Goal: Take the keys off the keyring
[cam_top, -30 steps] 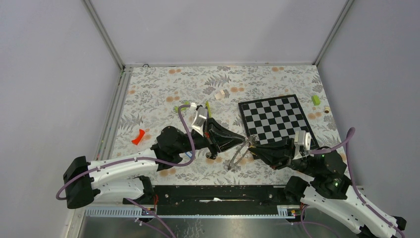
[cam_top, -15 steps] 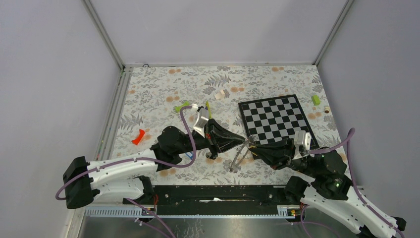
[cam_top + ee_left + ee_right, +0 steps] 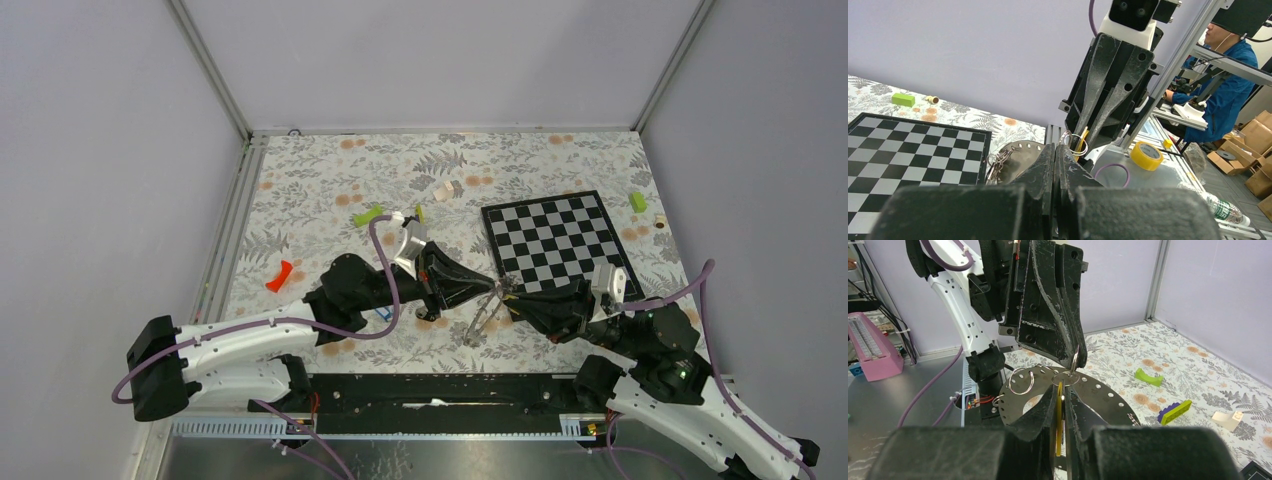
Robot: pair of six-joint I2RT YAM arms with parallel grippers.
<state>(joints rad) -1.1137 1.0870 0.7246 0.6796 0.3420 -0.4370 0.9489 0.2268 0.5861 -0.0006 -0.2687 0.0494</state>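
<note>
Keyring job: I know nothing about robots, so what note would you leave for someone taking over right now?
Left gripper: shut, tips at a small ring beside the keyring, which is held up between both arms.
Right gripper: shut on the yellow key, seemingly not yet off the keyring.
Done: a red piece and a blue piece lie on the table, possibly keys already off.
Left: free the yellow key; other small rings sit on the keyring.

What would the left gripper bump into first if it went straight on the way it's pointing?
Almost at once the right gripper: the shut left gripper points at its black fingertips, which pinch a flat yellow plastic key tag. That tag may touch first; depth is unclear.
</note>
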